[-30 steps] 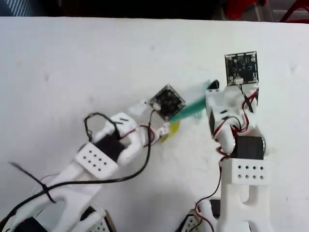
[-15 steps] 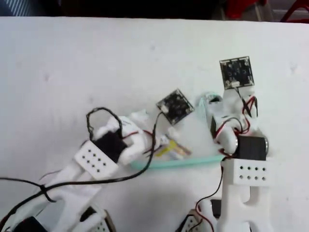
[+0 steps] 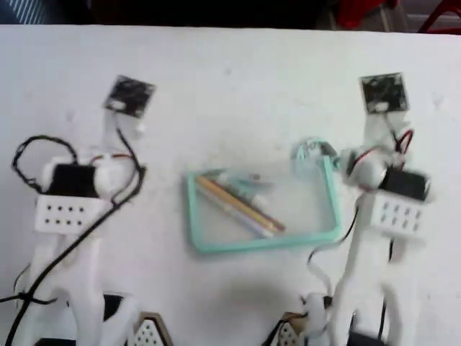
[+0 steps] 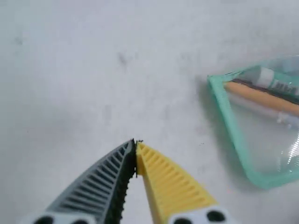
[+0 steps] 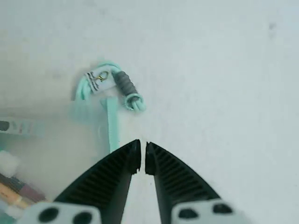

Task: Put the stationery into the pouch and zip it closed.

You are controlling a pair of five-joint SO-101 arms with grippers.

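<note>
Several pens (image 3: 238,205) are lying inside the pouch (image 3: 266,244) | left gripper (image 4: 135,142) is hanging closed, empty, well apart from it | right gripper (image 5: 142,156) is hovering closed, empty, beside its loop (image 5: 80,89).

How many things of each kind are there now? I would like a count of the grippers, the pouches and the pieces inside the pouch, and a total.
Grippers: 2, the left gripper and the right gripper.
Pouches: 1, the pouch with green edging.
Inside it, stationery pieces: 5 that can be told apart.
Total: 8
</note>
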